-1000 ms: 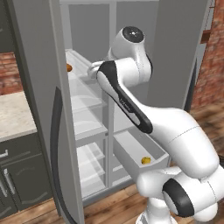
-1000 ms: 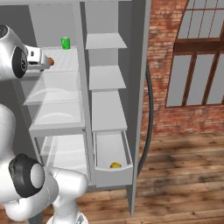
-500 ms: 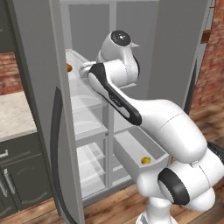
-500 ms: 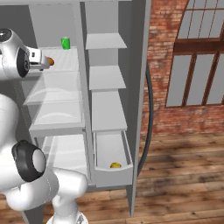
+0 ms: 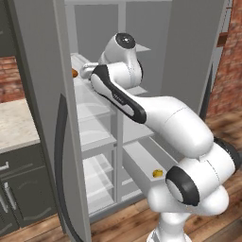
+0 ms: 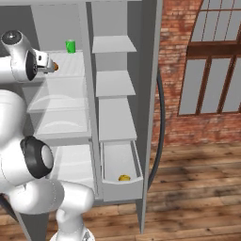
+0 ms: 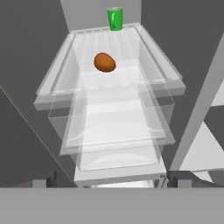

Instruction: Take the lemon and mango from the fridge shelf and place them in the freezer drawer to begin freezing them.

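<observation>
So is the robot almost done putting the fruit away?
About halfway. The lemon already lies in the open freezer drawer. The mango sits on the fridge shelf near a green cup. The open, empty gripper faces the mango; grabbing and moving it remain.

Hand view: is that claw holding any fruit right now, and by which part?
Nothing is held. The end effector is open, and the mango lies apart on the fridge shelf.
</observation>
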Motion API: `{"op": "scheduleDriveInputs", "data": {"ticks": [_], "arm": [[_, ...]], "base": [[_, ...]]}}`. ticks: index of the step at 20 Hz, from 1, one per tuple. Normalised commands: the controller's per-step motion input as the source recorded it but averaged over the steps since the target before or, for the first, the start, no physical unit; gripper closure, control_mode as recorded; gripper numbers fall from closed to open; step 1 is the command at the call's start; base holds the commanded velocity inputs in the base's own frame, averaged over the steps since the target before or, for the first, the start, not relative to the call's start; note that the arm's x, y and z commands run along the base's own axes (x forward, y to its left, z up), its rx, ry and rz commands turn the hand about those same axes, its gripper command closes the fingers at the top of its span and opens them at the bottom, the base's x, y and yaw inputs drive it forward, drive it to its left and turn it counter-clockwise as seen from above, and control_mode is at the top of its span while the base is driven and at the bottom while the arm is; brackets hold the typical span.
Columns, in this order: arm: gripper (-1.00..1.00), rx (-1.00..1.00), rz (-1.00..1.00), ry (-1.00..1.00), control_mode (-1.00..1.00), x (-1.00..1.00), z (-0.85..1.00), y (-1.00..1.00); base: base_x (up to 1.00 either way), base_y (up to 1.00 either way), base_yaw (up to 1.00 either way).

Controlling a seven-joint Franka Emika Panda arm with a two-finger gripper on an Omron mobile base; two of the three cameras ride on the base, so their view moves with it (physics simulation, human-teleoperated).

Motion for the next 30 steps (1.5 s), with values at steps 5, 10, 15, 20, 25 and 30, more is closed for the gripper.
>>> {"op": "scheduleDriveInputs", "data": {"ticks": [5,10,15,20,25,30], "arm": [[-1.0,0.0,0.0,0.0,-1.0,0.41,-0.1,0.26],[-1.0,0.0,0.0,0.0,-1.0,0.39,-0.09,0.08],[-1.0,-0.01,0.0,0.0,-1.0,0.43,-0.1,0.0],[-1.0,-0.01,0.0,0.0,-1.0,0.35,-0.08,0.02],[-1.0,0.0,0.0,0.0,-1.0,0.28,-0.06,0.14],[-1.0,-0.01,0.0,0.0,-1.0,0.25,-0.09,0.15]], "base": [[0.0,0.0,0.0],[0.0,0.0,0.0],[0.0,0.0,0.0],[0.0,0.0,0.0],[0.0,0.0,0.0],[0.0,0.0,0.0]]}}
